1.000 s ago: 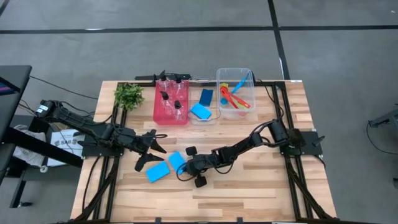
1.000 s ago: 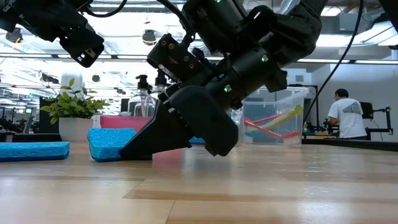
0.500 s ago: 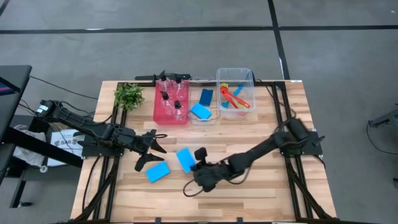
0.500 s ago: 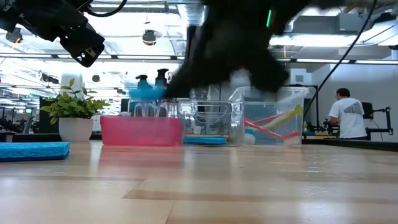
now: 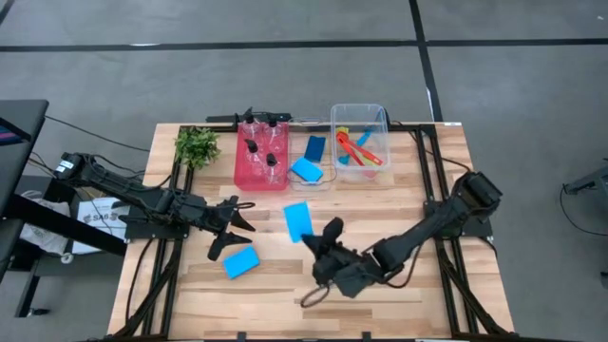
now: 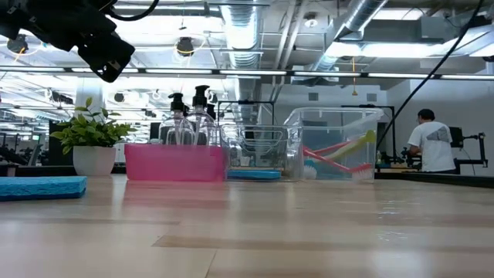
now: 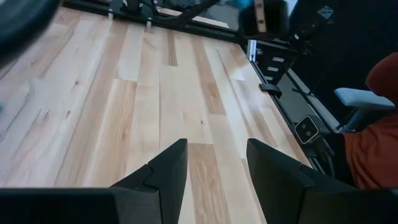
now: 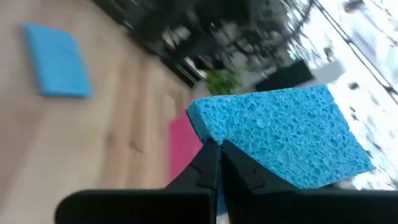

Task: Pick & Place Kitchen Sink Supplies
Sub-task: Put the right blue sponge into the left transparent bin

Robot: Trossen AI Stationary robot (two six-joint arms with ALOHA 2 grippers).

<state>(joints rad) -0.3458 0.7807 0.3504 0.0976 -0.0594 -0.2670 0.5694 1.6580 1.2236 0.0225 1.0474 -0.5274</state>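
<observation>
My right gripper [image 5: 314, 237] is shut on a light-blue sponge [image 5: 297, 220], held high above the middle of the table; the right wrist view shows the sponge [image 8: 283, 134] close up. A second light-blue sponge [image 5: 241, 262] lies flat on the wood near my left gripper [image 5: 232, 232], which hovers open with nothing between its fingers [image 7: 214, 168]. Pump bottles stand in the pink bin [image 5: 261, 157], more sponges lie in a small clear bin [image 5: 310, 163], and brushes lie in the larger clear bin [image 5: 358, 142]. My right gripper pinches the sponge between its two fingers at one edge near a corner [image 8: 210, 134]. The sponge is lifted clear of the table and sticks out beyond the fingertips, with its broad face [image 5: 297, 220] turned upward in the high view.
A leafy plant [image 5: 197, 145] stands at the far left corner. The three bins line the far edge. In the low view the lying sponge [image 6: 42, 186] shows at the left and a person [image 6: 428, 143] stands in the room behind. Bare wood lies near and right.
My right gripper has risen steeply from the table with the sponge, swinging toward the right and turning its wrist. The sponge, which lay on the wood beside the other one, is now lifted clear and has left the low view. The other sponge has stayed put.
</observation>
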